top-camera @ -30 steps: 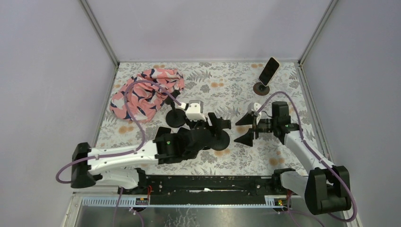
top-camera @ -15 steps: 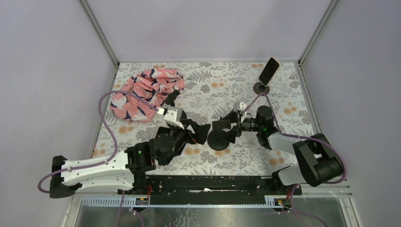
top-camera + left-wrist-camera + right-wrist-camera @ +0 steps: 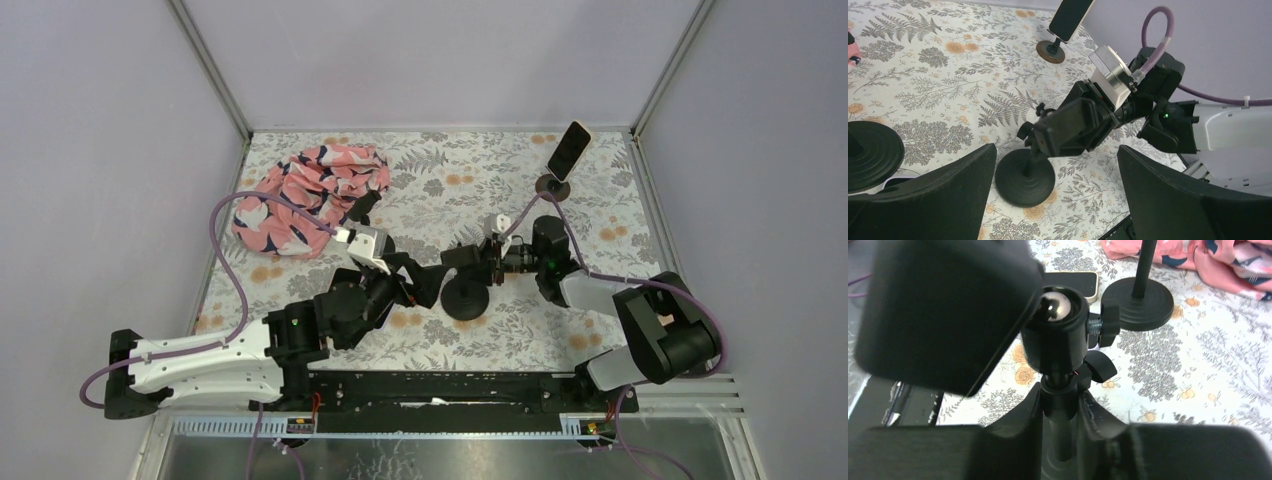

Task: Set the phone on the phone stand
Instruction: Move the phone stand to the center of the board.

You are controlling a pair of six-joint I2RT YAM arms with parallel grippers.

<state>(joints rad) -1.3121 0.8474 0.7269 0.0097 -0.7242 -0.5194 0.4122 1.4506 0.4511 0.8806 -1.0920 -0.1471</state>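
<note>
Phone point(image 3: 1069, 284) is lying flat on the table point(image 3: 1198, 355) beside a second stand's base point(image 3: 1138, 302); my right gripper point(image 3: 1060, 412) is clamping the phone stand point(image 3: 1055, 340) at its stem, my left gripper point(image 3: 1055, 150) gaping wide.

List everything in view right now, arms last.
centre phone stand: one, black, mid-table
second phone stand: one, black, round base, near the cloth
flat phones: two, one with a cream edge, dark screens, lying by the second stand's base
propped phone: one, cream-edged, far right corner
small stand: one, brown base, under the propped phone
cloth: one, pink with navy pattern, far left
table cover: one, grey floral, under everything
left tool: one, black, open, facing the centre stand
right tool: one, black, closed on the centre stand's stem
</note>
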